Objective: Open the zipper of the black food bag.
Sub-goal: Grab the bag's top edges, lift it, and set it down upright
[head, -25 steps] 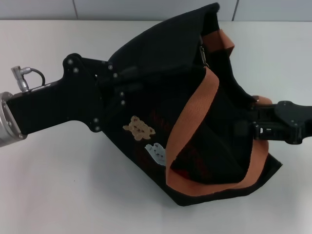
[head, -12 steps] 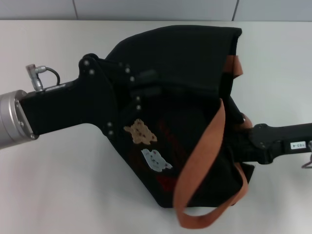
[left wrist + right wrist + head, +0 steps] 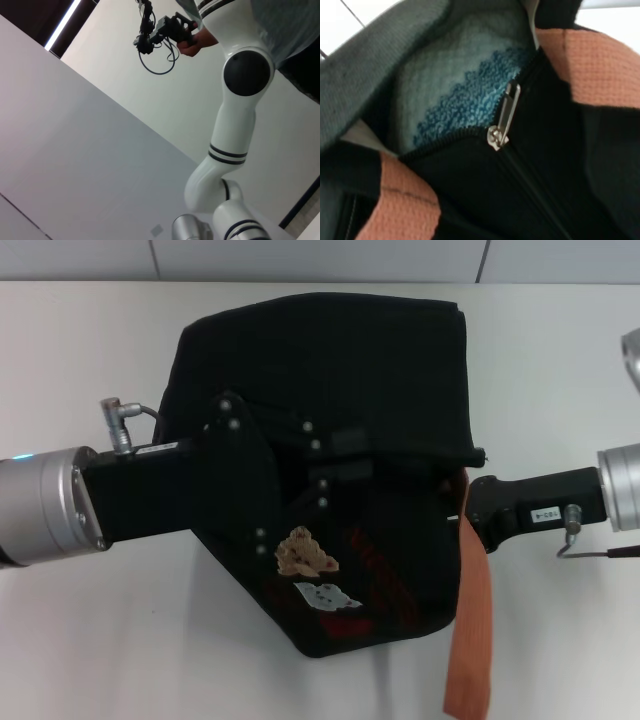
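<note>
Item: black food bag (image 3: 330, 370), held above the white table (image 3: 100, 640), tipped so that the side with bear patches (image 3: 305, 555) faces the head camera. The left gripper (image 3: 335, 455) is laid across the bag's upper side; its fingers are pinched on fabric. The right gripper (image 3: 480, 515) is set against the bag's right edge, its fingers hidden by fabric, so whether they are open or closed cannot be told. One orange strap (image 3: 472, 620) hangs loose below. In the right wrist view the zipper (image 3: 470, 132) is seen partly parted, with its silver pull tab (image 3: 505, 117) free and blue and pale cloth showing inside. Risks: the tab may be missed or a strap pinched instead; the limp fabric may bunch and jam the slider; the unsupported bag may slip or swing.
</note>
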Controlling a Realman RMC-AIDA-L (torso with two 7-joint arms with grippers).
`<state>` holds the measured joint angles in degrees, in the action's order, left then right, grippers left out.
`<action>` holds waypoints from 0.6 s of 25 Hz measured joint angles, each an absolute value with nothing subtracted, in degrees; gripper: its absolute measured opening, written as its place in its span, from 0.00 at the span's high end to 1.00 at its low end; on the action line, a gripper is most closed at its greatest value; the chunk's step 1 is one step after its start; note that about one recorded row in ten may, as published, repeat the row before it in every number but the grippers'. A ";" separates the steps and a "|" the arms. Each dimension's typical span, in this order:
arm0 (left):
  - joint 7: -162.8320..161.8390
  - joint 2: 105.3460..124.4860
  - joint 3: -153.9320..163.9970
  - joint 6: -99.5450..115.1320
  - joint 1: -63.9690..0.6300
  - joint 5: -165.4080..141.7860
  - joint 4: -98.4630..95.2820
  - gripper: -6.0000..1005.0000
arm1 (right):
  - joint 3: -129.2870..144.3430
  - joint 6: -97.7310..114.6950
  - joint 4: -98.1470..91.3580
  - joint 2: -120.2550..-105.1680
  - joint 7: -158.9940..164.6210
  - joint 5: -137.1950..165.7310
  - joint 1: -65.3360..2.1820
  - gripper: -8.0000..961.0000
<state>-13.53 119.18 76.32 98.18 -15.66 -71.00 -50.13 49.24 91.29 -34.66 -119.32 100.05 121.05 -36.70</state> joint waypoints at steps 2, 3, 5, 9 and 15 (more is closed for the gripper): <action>-13.54 119.18 76.78 98.04 -15.85 -71.00 -50.04 0.91 | 49.55 91.22 -34.70 -119.34 100.01 121.00 -36.87 0.53; -13.63 119.18 77.59 97.74 -16.12 -71.01 -49.96 0.91 | 49.52 91.95 -35.12 -119.33 99.94 120.79 -36.61 0.53; -13.68 119.18 78.43 97.15 -16.33 -71.06 -49.92 0.91 | 49.35 92.63 -35.47 -119.25 99.92 120.30 -36.11 0.52; -13.75 119.18 79.17 96.22 -16.49 -71.06 -49.87 0.91 | 48.82 96.12 -37.88 -118.07 99.45 114.71 -31.74 0.50; -14.00 119.18 79.29 95.99 -16.77 -71.13 -49.92 0.91 | 41.49 103.11 -38.08 -115.69 95.89 103.87 -24.50 0.48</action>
<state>-14.00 119.18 79.29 95.99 -16.77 -71.13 -49.92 41.49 103.11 -38.08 -115.69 95.89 103.87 -24.50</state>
